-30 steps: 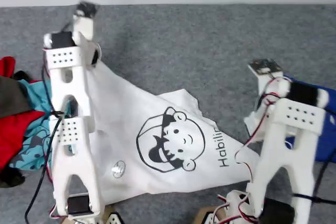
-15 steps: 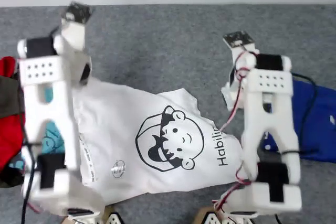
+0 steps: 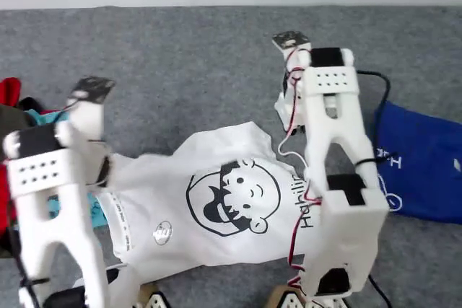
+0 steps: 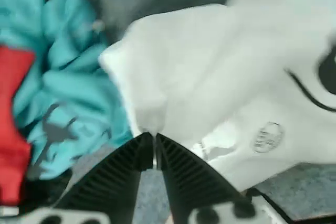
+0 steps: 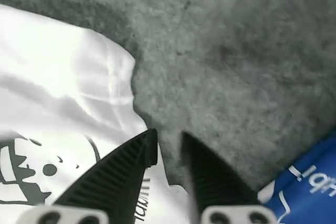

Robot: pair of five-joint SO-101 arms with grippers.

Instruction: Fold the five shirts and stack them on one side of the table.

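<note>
While the white shirt (image 3: 216, 210) lies spread mid-table (image 3: 202, 55) by the front edge, the left gripper (image 4: 153, 142) is clamped on its bunched corner beside a teal shirt (image 4: 68, 93). The right gripper (image 5: 167, 148) is slightly apart over the opposite edge, near a blue shirt (image 3: 422, 167).

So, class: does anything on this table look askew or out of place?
Yes. The white shirt lies crooked and rumpled, one corner bunched up against the heap of red and teal clothes, not spread flat for folding.

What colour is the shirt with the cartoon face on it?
The shirt is white, with the face drawn in black. The high view shows it best.
</note>
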